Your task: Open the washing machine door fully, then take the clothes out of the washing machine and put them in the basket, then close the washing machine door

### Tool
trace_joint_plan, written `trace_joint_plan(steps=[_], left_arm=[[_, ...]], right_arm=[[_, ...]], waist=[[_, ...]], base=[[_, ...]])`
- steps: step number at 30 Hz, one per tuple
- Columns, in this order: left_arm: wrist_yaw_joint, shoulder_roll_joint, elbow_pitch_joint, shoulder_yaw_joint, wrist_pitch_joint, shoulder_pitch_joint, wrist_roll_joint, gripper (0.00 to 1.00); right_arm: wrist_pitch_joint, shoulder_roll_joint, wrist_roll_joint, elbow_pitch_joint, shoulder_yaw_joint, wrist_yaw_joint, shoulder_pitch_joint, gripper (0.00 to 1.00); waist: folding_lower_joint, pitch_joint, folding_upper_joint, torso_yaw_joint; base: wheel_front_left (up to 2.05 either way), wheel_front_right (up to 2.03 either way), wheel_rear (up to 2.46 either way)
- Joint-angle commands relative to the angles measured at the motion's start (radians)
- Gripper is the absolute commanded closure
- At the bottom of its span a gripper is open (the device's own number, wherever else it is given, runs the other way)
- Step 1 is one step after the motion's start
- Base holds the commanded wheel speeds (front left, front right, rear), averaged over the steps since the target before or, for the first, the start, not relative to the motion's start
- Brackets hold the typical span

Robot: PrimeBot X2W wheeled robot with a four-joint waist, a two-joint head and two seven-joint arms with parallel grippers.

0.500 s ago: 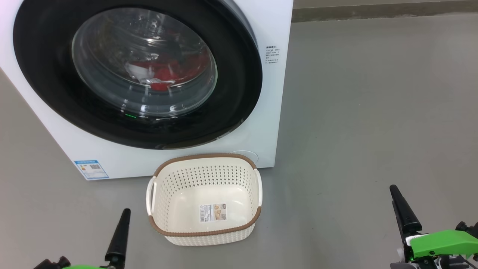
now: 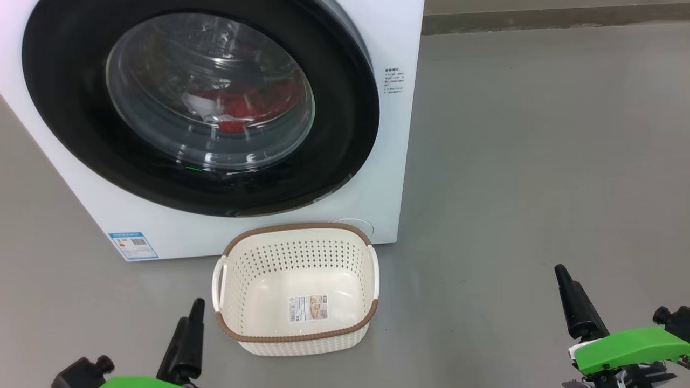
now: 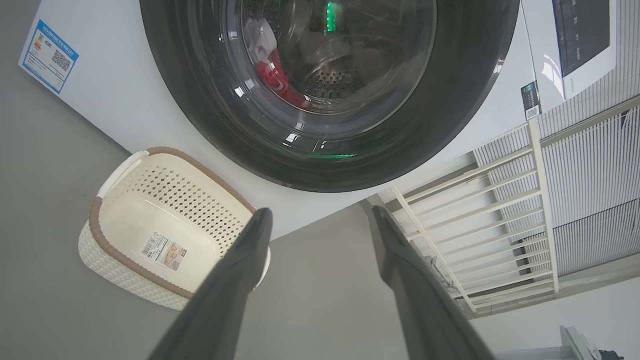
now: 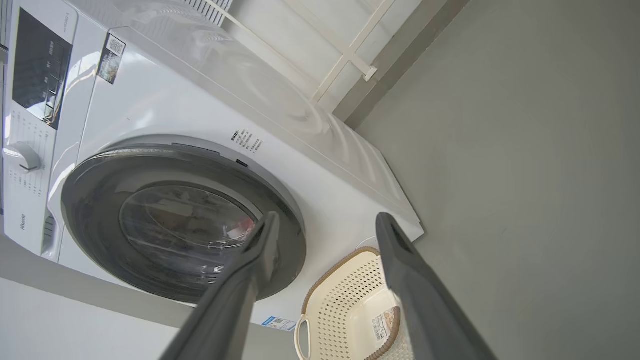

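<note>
The white washing machine (image 2: 388, 161) stands on the floor with the washing machine door (image 2: 345, 134) shut, its black rim flat against the front. Red and white clothes (image 2: 237, 108) lie inside the drum behind the glass. The cream basket (image 2: 296, 226) sits empty in front of the machine, right under the door. My left gripper (image 3: 321, 212) is open and holds nothing; one of its fingers (image 2: 186, 339) rises just left of the basket. To the basket's far right, my right gripper (image 4: 328, 216) also stands open and holds nothing, its finger (image 2: 574, 302) low over the floor.
Bare grey floor (image 2: 539, 161) stretches to the right of the machine up to a dark skirting (image 2: 539, 19). A white slatted railing (image 3: 500, 225) stands beside the machine. The control panel (image 4: 42, 65) and a dial (image 4: 22, 156) sit on the machine's upper front.
The left gripper's finger has shifted a little right, toward the basket. The right gripper has edged slightly left. Door, clothes and basket are as before.
</note>
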Motion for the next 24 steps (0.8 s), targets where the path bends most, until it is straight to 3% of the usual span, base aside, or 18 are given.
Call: trace_joint_plan(steps=[1, 24], left_arm=[[0.004, 0.019, -0.034, 0.009, -0.012, -0.041, 0.031, 0.0], [0.046, 0.042, -0.033, -0.046, -0.079, -0.052, 0.355, 0.0]], right_arm=[[-0.012, -0.017, -0.031, -0.031, 0.01, 0.0, -0.046, 0.0], [-0.08, -0.022, -0.391, -0.023, 0.038, 0.0, -0.048, 0.0]], waist=[[-0.0001, 0.0, 0.0, 0.0], [-0.0001, -0.005, 0.0, 0.004]], base=[[0.0, 0.0, 0.0], [0.0, 0.0, 0.0]])
